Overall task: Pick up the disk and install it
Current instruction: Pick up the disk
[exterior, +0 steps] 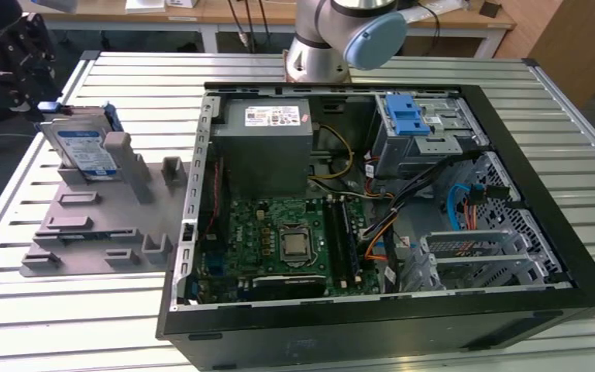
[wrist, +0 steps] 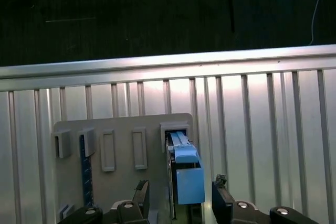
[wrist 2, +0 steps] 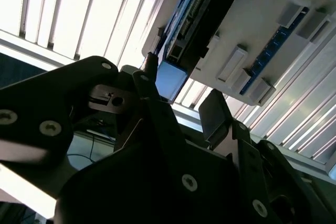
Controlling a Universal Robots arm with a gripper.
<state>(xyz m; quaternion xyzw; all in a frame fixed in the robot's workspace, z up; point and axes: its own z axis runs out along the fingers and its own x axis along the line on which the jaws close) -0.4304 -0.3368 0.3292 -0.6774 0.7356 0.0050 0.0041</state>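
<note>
One disk (exterior: 80, 147) stands on edge in a grey holder plate (exterior: 96, 232) on the table (exterior: 173, 70), to the exterior view's left of the open computer case (exterior: 380, 325). The claw (wrist: 181, 182) is wide, straddling the disk's blue end. Judging by this, the pick-up is in hand, with no grasp made yet.

Open slatted table (wrist: 262, 129) beside the gripper (wrist: 181, 195); between its spread fingers (wrist: 223, 198), disk (wrist: 186, 179) upright in grey fixture (wrist: 123, 124) (low pegs (wrist: 139, 148) just ahead)
</note>
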